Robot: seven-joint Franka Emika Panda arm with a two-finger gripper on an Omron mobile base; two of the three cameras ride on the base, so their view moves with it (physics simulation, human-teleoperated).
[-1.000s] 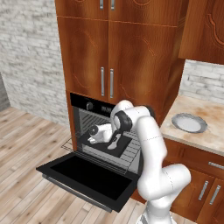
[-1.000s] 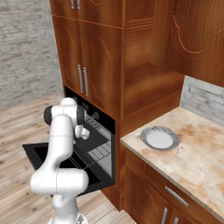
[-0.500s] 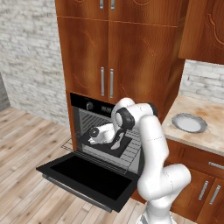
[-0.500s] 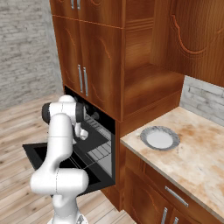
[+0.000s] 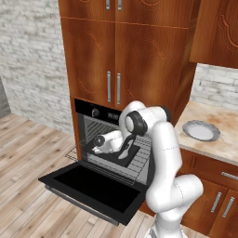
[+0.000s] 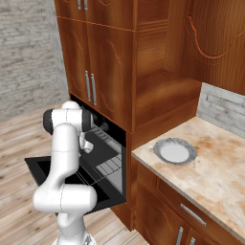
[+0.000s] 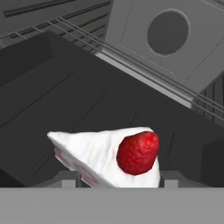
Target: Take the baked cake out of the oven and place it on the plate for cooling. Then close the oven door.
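A: Where is the arm reaching?

B: It rises from the base, bends at the elbow and folds down and forward, with the hand inside the oven point(image 5: 114, 139) above the dark tray point(image 5: 122, 154). The oven door point(image 5: 93, 188) hangs fully open, lying flat in front of the cavity.

A: And the claw?

B: In the hand view the gripper point(image 7: 119, 180) has its two tips at either side of the baked cake point(image 7: 105, 157), a white wedge with a red strawberry on top, lying on the tray. The jaws stand partly open around the slice; I cannot tell whether the tips touch it or grip it.

A: The plate?

B: The plate point(image 6: 174, 151) sits on the counter point(image 6: 215, 174) to the right of the oven, well apart from the hand.
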